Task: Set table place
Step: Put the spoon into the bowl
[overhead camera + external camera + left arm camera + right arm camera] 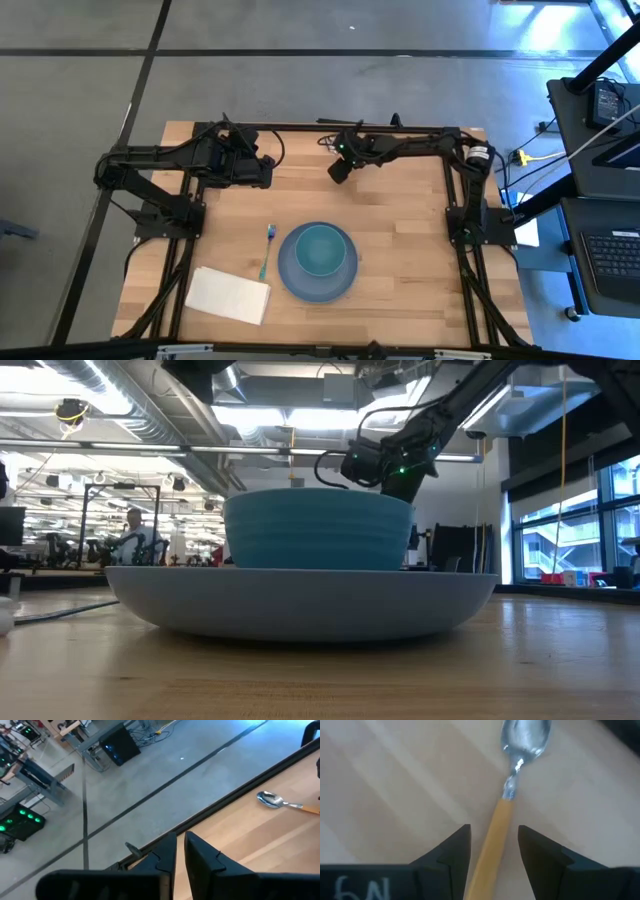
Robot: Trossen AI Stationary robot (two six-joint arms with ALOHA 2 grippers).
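High view: the table (400,230) fills the middle of the frame. A bowl (322,250) sits inside a plate (293,281) at lower centre. A toothbrush (267,250) lies just left of the plate, close to its rim but apart from it. A napkin (228,295) lies at lower left, near the toothbrush's lower end, corner turned slightly askew.

The right gripper (340,168) is at upper centre of that frame, near the table's far edge. The right wrist view shows its two fingers (451,855) spread, standing either side of the orange handle of a spoon (507,795); gaps show on both sides of the handle, so nothing is clamped. The spoon's metal bowl points away from the gripper, and the spoon lies flat on the wood.

The left gripper (262,172) is at upper left of centre, also by the far edge. In the left wrist view (180,857) its fingers stand nearly together with only a narrow slit between them, gripping nothing. The spoon (280,802) shows at right in that view, on the table and well apart from this gripper.

Low view: the bowl (318,528) rests in the plate (300,605) at centre; the right arm (395,460) hangs above and behind them, upper right of centre.
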